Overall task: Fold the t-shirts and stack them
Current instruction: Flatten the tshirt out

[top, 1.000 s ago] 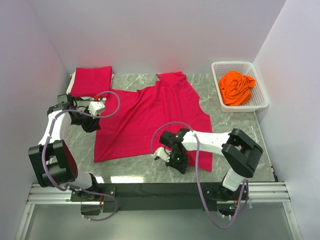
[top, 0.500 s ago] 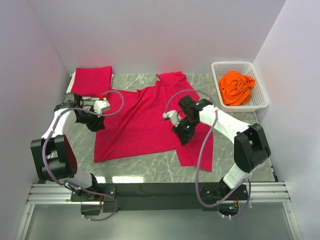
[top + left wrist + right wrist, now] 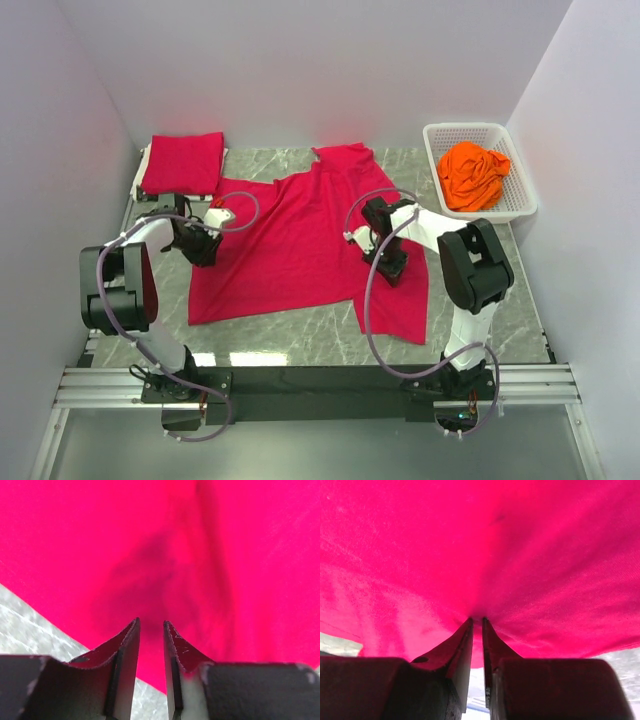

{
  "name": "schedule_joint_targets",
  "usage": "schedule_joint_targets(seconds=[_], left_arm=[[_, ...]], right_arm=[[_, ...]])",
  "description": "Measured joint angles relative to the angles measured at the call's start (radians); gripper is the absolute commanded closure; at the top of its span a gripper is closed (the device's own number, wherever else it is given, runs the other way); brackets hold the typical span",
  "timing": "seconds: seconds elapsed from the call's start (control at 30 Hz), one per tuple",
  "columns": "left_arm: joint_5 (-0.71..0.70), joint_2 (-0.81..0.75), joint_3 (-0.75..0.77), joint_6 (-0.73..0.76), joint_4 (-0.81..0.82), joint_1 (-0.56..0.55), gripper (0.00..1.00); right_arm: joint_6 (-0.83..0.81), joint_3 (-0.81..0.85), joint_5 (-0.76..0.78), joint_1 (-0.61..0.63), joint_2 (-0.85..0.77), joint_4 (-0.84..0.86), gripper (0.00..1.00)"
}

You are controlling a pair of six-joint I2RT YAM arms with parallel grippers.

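a crimson t-shirt (image 3: 290,250) lies spread across the middle of the marble tabletop (image 3: 280,338), its neck end toward the right and its lower edge toward the left, with the right front portion reaching nearer than the rest. the left hand (image 3: 205,245) sits low over the shirt's left edge, where red cloth meets bare stone. in the left wrist view its fingers (image 3: 127,650) stand a narrow gap apart, with the cloth lying beneath and ahead of the tips, and no fabric is visibly pinched between them, so this hand is slightly open and holds nothing. the right hand (image 3: 388,262) is down on the right part of the same shirt. in the right wrist view its fingers (image 3: 462,645) are drawn almost together, and creases in the cloth run in toward their tips, so it grips a pinch of the crimson t-shirt, which stretches above and around the fingers there. a second crimson t-shirt, folded (image 3: 183,163) into a neat rectangle, rests in the back left corner, well apart from both hands. at the back right stands a white lattice basket (image 3: 490,214), and a bright orange t-shirt (image 3: 472,175) lies crumpled inside it, away from the spread shirt.
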Motion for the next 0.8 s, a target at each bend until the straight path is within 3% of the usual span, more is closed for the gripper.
schedule_joint_targets(seconds=[0.27, 0.47, 0.6, 0.8], left_arm=[[-0.102, -0.046, -0.089, 0.079, 0.010, 0.001, 0.76], [-0.137, -0.109, -0.136, 0.169, -0.117, 0.068, 0.79], [-0.145, -0.085, -0.083, 0.200, -0.256, 0.143, 0.73], [-0.051, 0.025, 0.202, 0.129, -0.335, 0.156, 0.69]], right_arm=[[-0.026, -0.121, -0.027, 0.050, -0.056, -0.086, 0.77], [-0.065, -0.175, -0.154, 0.141, -0.097, -0.185, 0.72], [-0.071, -0.061, -0.209, 0.076, -0.121, -0.235, 0.72], [-0.019, 0.215, -0.183, -0.113, -0.095, -0.153, 0.73]])
